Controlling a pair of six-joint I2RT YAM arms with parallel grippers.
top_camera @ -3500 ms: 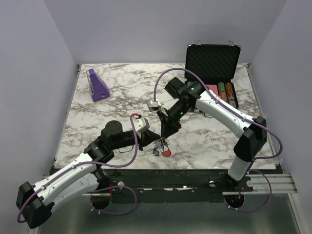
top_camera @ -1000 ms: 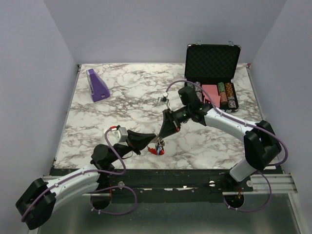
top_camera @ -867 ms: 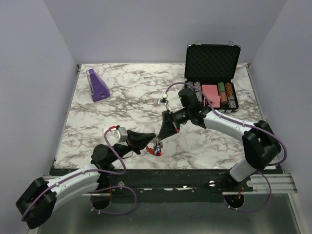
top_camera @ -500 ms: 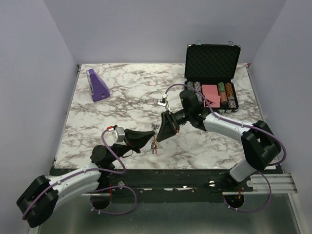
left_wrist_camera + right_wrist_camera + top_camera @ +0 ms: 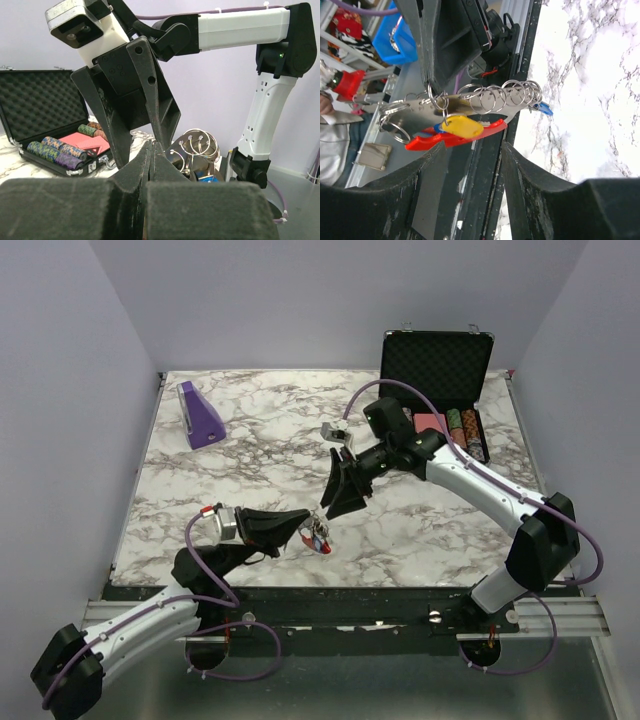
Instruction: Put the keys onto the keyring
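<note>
In the top view, the left gripper is clamped on one end of the keyring and holds it near the counter's near edge. The right gripper sits just beyond the bunch on its far side, tips angled down toward it.

In the left wrist view, the left jaws are pressed together, and a row of rings pokes out past them (the right gripper's fingers loom straight ahead).

In the right wrist view, the right jaws are spread with nothing between them. The bunch lies just ahead of the gap, its long axis running across from finger to finger. A yellow key and the red crescent hang below it, and a blue key sits at the ring end. That free end probably suits the right arm's approach.
</note>
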